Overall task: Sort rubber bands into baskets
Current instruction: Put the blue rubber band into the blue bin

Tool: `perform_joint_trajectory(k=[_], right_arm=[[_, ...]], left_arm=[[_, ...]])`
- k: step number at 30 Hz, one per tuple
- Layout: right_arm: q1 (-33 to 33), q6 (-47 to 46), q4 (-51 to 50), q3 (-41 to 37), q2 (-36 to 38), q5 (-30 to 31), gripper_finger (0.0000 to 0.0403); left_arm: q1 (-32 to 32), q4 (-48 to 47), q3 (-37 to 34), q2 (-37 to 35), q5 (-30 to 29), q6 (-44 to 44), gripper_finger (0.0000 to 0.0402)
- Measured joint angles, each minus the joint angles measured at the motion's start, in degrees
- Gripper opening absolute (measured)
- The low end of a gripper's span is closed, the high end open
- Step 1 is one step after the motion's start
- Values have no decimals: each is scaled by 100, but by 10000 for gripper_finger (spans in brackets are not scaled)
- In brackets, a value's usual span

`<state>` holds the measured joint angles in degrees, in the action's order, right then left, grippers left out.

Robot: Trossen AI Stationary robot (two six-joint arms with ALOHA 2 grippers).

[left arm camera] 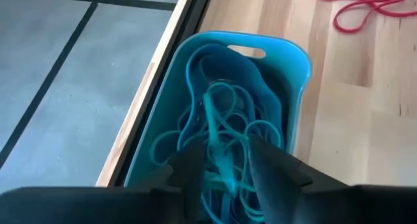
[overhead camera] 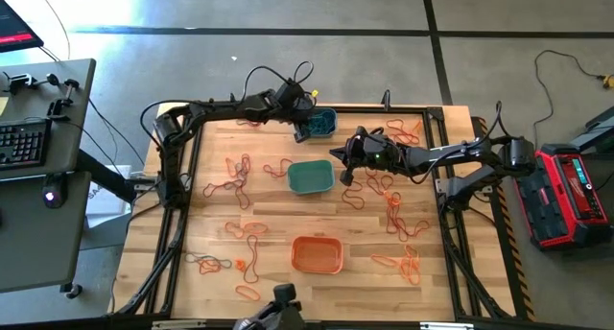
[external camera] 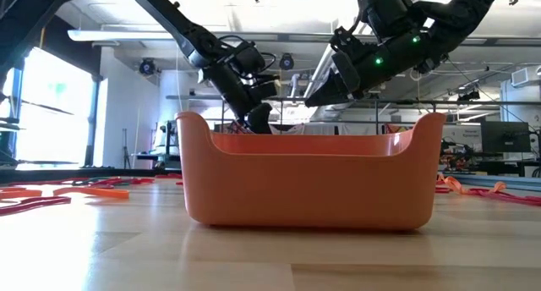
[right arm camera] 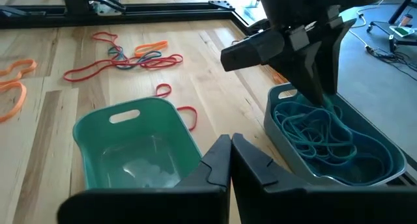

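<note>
My left gripper (left arm camera: 228, 168) stands open over the blue basket (left arm camera: 287, 51) at the table's far edge, its fingers pointing down into it (right arm camera: 324, 97). The basket holds a tangle of teal rubber bands (right arm camera: 319, 136), and one teal strand (left arm camera: 215, 123) rises between the fingers. My right gripper (right arm camera: 229, 152) is shut on nothing. It hovers above the table between the blue basket and the teal-green basket (right arm camera: 130, 126). The orange basket (overhead camera: 317, 254) stands near the front edge. Red and orange bands (overhead camera: 235, 172) lie loose on the wood. My left gripper has a teal band strand (left arm camera: 220, 152) running up between its open fingers, which come from above and slant down into the blue basket. Whether the strand still touches a finger, I cannot tell. The rest of that band lies on the tangle in the basket.
More red and orange bands lie at the right (overhead camera: 398, 210) and far right (overhead camera: 403, 130) of the table, and near the front left (overhead camera: 249, 263). A black frame (overhead camera: 182, 176) borders the table. In the low view the orange basket (external camera: 308, 185) fills the foreground.
</note>
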<state>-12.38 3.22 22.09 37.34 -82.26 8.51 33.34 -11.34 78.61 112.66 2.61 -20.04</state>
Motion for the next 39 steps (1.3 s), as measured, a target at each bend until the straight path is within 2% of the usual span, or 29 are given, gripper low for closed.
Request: perform_joint_trajectory(k=[5, 11, 16, 20, 25, 32, 35, 39], right_arm=[[0, -1, -20, 0, 0, 2, 0], [0, -1, -23, 0, 0, 9, 0], [0, 2, -22, 0, 0, 24, 0], [0, 9, -18, 0, 0, 24, 0], [0, -1, -17, 0, 0, 20, 0], [-54, -1, -42, 59, -260, 7, 0], [-87, 7, -46, 202, -487, -2, 0], [-87, 216, -49, 415, -733, -1, 0]], left_arm=[[-128, 157, -53, -3, -9, -34, 119], [-457, 1410, -571, -140, -276, 46, 87], [-583, 2223, -1202, -601, -485, 201, 69], [-663, 2306, -1850, -1189, -503, 296, 61], [-862, 2154, -2837, -2150, -550, 358, 52], [-1230, 1819, -4240, -3571, -767, 897, 39], [-1377, 1423, -4651, -4063, -809, 1251, 30], [-1581, 315, -4784, -4479, -946, 1879, 26]])
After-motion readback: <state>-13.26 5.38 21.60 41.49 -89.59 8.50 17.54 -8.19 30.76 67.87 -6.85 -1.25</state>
